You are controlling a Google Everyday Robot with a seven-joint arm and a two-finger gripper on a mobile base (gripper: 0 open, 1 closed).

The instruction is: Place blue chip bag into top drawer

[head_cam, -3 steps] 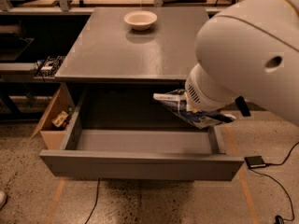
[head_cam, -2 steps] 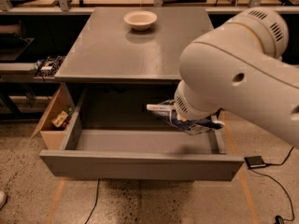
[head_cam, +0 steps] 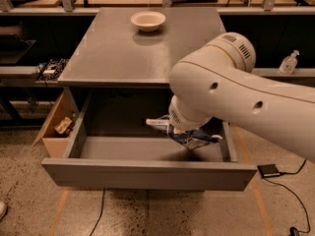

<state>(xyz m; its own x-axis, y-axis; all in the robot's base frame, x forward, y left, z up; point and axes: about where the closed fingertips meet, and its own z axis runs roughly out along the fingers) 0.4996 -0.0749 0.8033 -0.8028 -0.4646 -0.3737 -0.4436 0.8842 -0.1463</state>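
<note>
The top drawer point(head_cam: 147, 173) is pulled wide open from the grey cabinet, its flat grey front panel facing me. My white arm reaches down over the drawer's right half. The gripper point(head_cam: 178, 130) is mostly hidden under the arm's wrist. The blue chip bag point(head_cam: 189, 139), shiny dark blue with white patches, hangs from below the wrist, just above the drawer floor at the right. A white tip of the bag sticks out to the left.
A white bowl point(head_cam: 148, 20) sits at the back of the cabinet top point(head_cam: 118, 53). A tan cardboard box point(head_cam: 56, 127) stands left of the drawer. A small black device point(head_cam: 268, 170) with a cable lies on the floor at right. A sanitiser bottle point(head_cam: 289, 63) stands at the far right.
The arm has swung left and moved down, so more of its white body covers the cabinet's right side. The blue chip bag has moved slightly left inside the drawer.
</note>
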